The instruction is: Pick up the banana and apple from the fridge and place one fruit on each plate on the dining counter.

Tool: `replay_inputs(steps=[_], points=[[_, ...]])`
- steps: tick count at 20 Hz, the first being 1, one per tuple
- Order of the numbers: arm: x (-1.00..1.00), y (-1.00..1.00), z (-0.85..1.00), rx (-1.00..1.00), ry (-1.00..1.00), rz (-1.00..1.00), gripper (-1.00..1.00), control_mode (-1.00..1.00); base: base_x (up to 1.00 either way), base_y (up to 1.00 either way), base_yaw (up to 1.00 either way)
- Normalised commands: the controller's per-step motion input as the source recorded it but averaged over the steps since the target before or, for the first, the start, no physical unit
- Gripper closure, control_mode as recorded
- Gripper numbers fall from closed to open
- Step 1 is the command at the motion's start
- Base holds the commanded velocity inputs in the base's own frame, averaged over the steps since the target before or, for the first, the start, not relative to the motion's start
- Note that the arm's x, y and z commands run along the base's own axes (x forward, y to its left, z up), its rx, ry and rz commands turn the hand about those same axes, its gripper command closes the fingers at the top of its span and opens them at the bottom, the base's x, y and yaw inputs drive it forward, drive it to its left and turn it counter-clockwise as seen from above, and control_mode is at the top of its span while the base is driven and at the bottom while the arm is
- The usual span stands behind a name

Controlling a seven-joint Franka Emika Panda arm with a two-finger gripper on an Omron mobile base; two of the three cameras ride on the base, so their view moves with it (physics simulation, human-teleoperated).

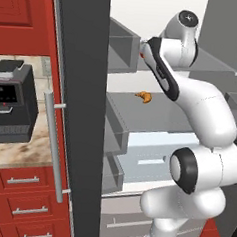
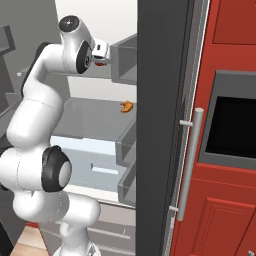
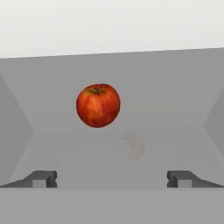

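Two dark fingertips of mine stand far apart at the bottom corners of the hand view, so my claw is wide open and grips nothing. Centre-left in that frame sits the apple, red and glossy with its stem up, resting on a pale grey shelf ahead of the tips and clear of both. Just below and right of it I see a faint curved smudge (pale, shaped like a crescent, too washed out for me to name).

From the left base view my arm rises at the lower right, folds back at the elbow and reaches up toward the upper middle, the hand pushed in at the top shelf level of the fridge. In the right base view the same arm climbs the left side and its wrist points right, a speck of red showing just past the hand at upper centre.

One shelf lower, mid-frame in both base views, lies a small orange-brown lumpy item. My own forearm covers much of the upper shelf there, and the open dark door cuts off the shelf's left end.
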Motion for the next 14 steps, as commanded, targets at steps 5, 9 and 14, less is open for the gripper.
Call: replay_inputs(steps=[5, 9, 14], points=[[0.34, 0.00, 0.00, 0.00, 0.00, 0.00, -1.00, -1.00, 0.00, 0.00, 0.00], [0.36, 0.11, -0.01, 0.00, 0.00, 0.00, -1.00, -1.00, 0.00, 0.00, 0.00], [0.41, 0.17, -0.04, 0.00, 0.00, 0.00, -1.00, -1.00, 0.00, 0.00, 0.00]])
